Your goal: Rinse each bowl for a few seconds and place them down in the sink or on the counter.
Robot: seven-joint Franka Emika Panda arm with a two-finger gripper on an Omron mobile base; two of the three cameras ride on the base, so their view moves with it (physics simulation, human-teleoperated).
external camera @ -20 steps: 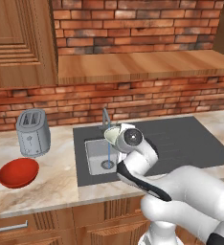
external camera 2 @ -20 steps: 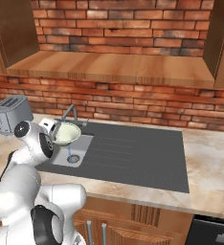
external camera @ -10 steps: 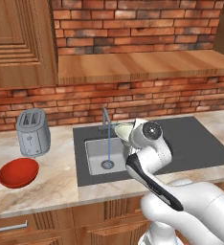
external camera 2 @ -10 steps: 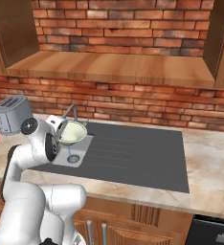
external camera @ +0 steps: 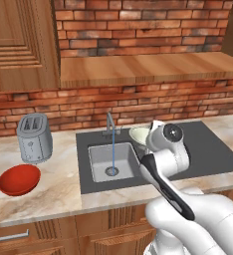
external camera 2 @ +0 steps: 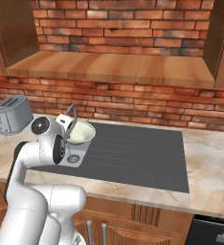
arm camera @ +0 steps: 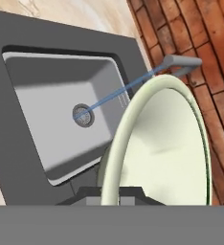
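Note:
My gripper (arm camera: 112, 195) is shut on the rim of the pale cream-green bowl (arm camera: 167, 143), which it holds roughly upright in the air. The bowl (external camera: 139, 134) hangs over the right edge of the steel basin (external camera: 99, 160), just right of the faucet (external camera: 110, 122) and clear of the thin water stream (external camera: 113, 148) running into the drain (arm camera: 82, 115). From the right base view the bowl (external camera 2: 82, 133) sits beside the hand (external camera 2: 66, 124), at the start of the ribbed drainboard (external camera 2: 128, 153). The wide red bowl (external camera: 19, 179) rests on the counter (external camera: 54, 195) far left of the sink.
A silver toaster (external camera: 35, 138) stands on the counter behind the red bowl. A wooden shelf (external camera: 148, 67) and the brick wall (external camera: 138, 102) run behind the sink. The dark drainboard (external camera: 210, 149) stretches right of the basin.
The arm has swung right, carrying the cream-green bowl out from under the water stream to the basin's right edge. The water keeps running; the red bowl has not moved.

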